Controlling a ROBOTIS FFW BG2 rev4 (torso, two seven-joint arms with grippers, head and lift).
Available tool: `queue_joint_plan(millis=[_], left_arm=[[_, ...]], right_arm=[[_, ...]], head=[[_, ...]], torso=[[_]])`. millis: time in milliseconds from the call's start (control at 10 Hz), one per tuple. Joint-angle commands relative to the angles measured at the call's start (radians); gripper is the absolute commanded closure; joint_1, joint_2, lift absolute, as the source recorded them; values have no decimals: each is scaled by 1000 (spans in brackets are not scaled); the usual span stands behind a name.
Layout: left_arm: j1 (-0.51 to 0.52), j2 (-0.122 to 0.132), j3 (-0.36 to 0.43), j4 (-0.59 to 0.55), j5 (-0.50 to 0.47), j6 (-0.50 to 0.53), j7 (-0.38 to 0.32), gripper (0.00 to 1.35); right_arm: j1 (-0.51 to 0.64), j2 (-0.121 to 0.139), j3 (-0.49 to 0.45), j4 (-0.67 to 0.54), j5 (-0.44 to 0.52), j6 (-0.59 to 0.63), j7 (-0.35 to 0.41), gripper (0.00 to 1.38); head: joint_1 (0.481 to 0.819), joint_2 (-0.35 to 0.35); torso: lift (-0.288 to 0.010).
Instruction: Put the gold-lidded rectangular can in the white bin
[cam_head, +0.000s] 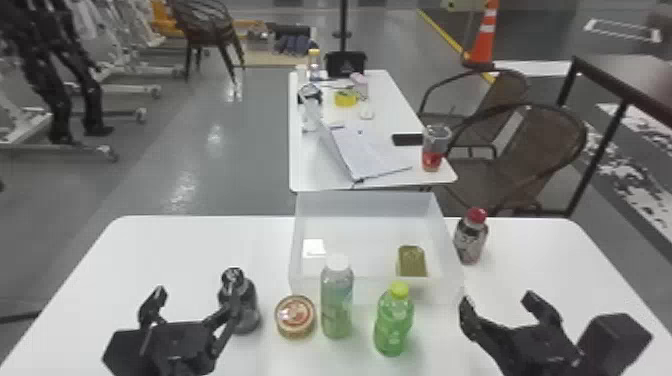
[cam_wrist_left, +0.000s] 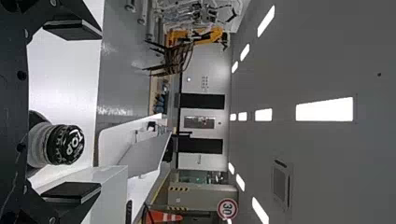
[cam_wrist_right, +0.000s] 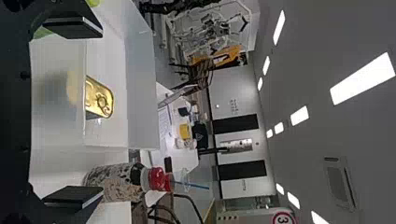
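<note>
Inside the white bin (cam_head: 367, 206) lies the gold-lidded can (cam_head: 412, 262), so I judge the placing done; with right gripper (cam_head: 498, 300) and left gripper (cam_head: 196, 295) both spread apart, I need only back away.

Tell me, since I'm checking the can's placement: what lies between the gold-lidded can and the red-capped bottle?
The right wall of the white bin, in the head view: the gold-lidded rectangular can sits inside, the red-capped bottle stands outside.
</note>
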Motion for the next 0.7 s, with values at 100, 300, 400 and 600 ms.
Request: queue_joint_plan(millis=[100,300,400,600], left_arm=[[13,1,8,-28,-48,15,-1,154],[45,1,37,-64,-56,43,-67,154],[71,8,41,-82,-29,52,-97,154],[108,3,44,-113,-39,51,-86,156]], right_arm=[[57,33,1,-36,57,-38,-44,113],[63,35,14,-19,52,-64,-47,113],[68,36,22,-16,68,-84,-47,113],[88,44,22,-11,68,-111,-58,113]], head=[[549,0],[549,0],[549,0],[549,0]], torso=[[-100],[-100],[-100],[-100]])
